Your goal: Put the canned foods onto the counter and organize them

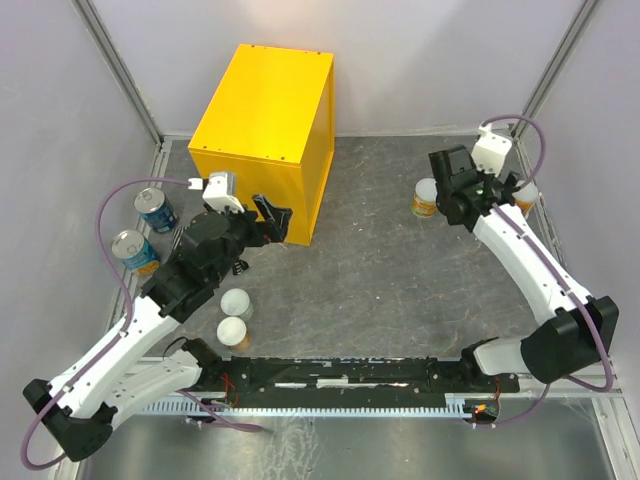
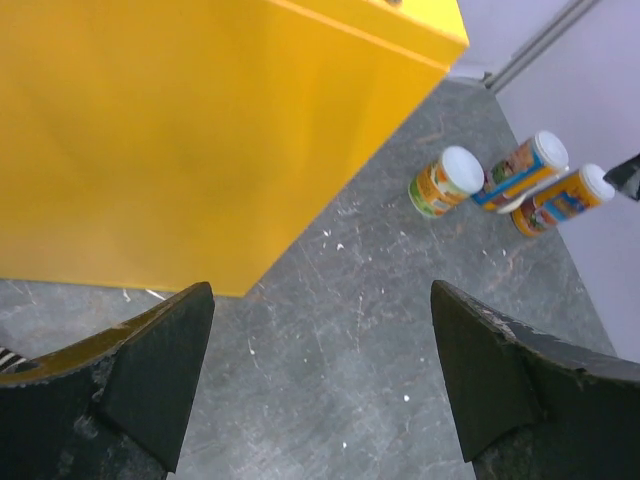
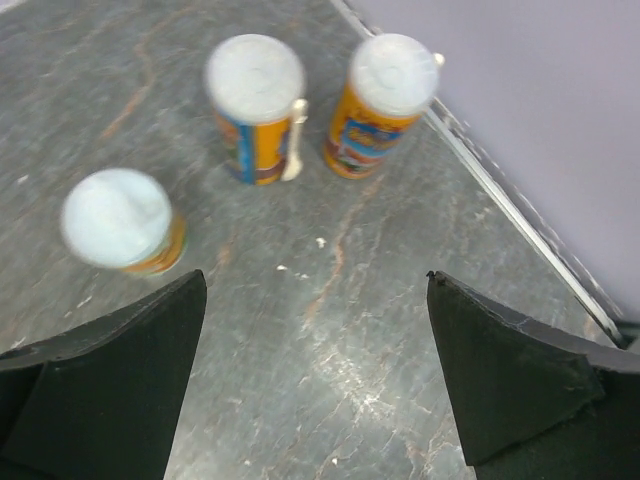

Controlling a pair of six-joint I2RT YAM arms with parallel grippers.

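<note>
The yellow counter [image 1: 265, 130] stands at the back left and fills the upper left of the left wrist view [image 2: 200, 130]. My left gripper [image 1: 275, 220] is open and empty beside its front right corner [image 2: 320, 370]. Two blue tins [image 1: 155, 210] [image 1: 133, 250] stand at the left. Two white-lidded tubs [image 1: 237, 303] [image 1: 232, 332] stand by my left arm. My right gripper [image 1: 455, 190] is open and empty [image 3: 315, 370], above a short tub [image 3: 122, 220] [image 1: 426, 197] and two tall tubes [image 3: 256, 107] [image 3: 380, 102]. The top view shows only one tube [image 1: 525, 195]; my arm hides the other.
The enclosure's metal frame rail [image 3: 500, 200] and grey wall run close behind the tall tubes on the right. The arms' base rail [image 1: 340, 380] spans the near edge. The same three right-side cans show far off in the left wrist view [image 2: 446, 181].
</note>
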